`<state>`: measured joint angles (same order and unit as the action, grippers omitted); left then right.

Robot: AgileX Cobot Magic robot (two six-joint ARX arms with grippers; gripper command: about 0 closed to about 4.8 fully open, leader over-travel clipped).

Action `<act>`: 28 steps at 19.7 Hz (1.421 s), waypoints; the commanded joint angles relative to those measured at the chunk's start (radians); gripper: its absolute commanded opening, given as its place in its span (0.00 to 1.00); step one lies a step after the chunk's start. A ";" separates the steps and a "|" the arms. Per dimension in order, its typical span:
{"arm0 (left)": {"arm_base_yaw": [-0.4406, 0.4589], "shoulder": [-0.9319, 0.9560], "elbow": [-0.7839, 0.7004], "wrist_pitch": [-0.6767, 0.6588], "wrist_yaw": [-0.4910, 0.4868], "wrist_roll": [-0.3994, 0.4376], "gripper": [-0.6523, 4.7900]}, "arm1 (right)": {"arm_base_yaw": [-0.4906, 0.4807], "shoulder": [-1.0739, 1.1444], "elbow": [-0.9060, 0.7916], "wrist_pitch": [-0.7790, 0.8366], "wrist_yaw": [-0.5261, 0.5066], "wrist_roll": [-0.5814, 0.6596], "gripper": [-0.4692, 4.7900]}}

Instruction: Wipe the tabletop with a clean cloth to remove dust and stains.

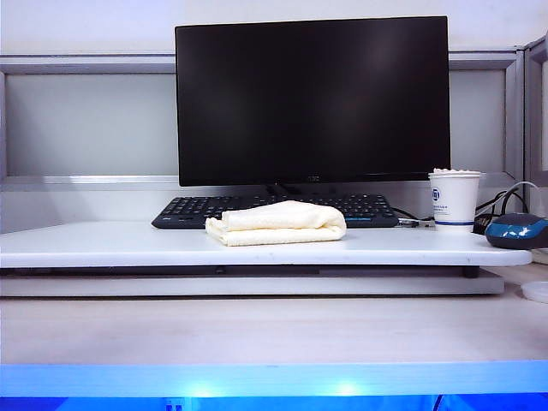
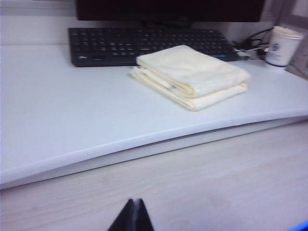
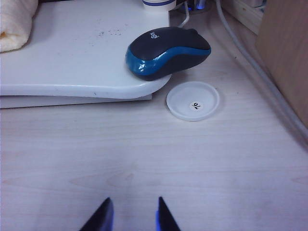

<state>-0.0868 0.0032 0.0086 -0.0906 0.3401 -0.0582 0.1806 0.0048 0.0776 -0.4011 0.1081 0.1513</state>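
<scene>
Both pincers (image 2: 132, 216) (image 3: 132, 214) low over desk (image 3: 154, 154)

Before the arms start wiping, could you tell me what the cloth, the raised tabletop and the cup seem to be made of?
The cloth: soft cream-yellow terry-like fabric, nubby and folded.
The tabletop: smooth white board, probably laminate or plastic, with a faint sheen.
The cup: looks like white printed paper, matte.
The left gripper and the right gripper hang over the wood-grain desk.

We see only pincer tips. The left pincer (image 2: 133, 216) shows two black pointed fingers pressed into one wedge. The right pincer (image 3: 133, 216) shows two black fingers with blue-lit inner edges.
</scene>
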 commanded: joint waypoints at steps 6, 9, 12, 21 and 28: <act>0.001 0.000 -0.002 0.011 0.068 -0.003 0.11 | 0.000 -0.003 0.002 0.010 -0.037 0.005 0.32; -0.026 0.000 -0.002 0.032 0.064 -0.003 0.11 | 0.000 -0.003 0.002 0.024 -0.103 0.007 0.32; -0.068 0.000 -0.002 0.029 0.068 -0.003 0.11 | 0.001 -0.003 0.002 0.055 -0.138 0.053 0.35; -0.076 0.000 -0.002 0.025 0.068 -0.004 0.11 | 0.002 0.261 0.220 0.213 -0.275 0.190 0.91; -0.152 0.000 -0.002 0.026 0.068 -0.006 0.11 | 0.005 0.842 0.399 0.648 -0.500 0.333 0.93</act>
<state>-0.2340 0.0032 0.0086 -0.0750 0.4023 -0.0616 0.1841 0.7902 0.4473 0.1635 -0.3611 0.4522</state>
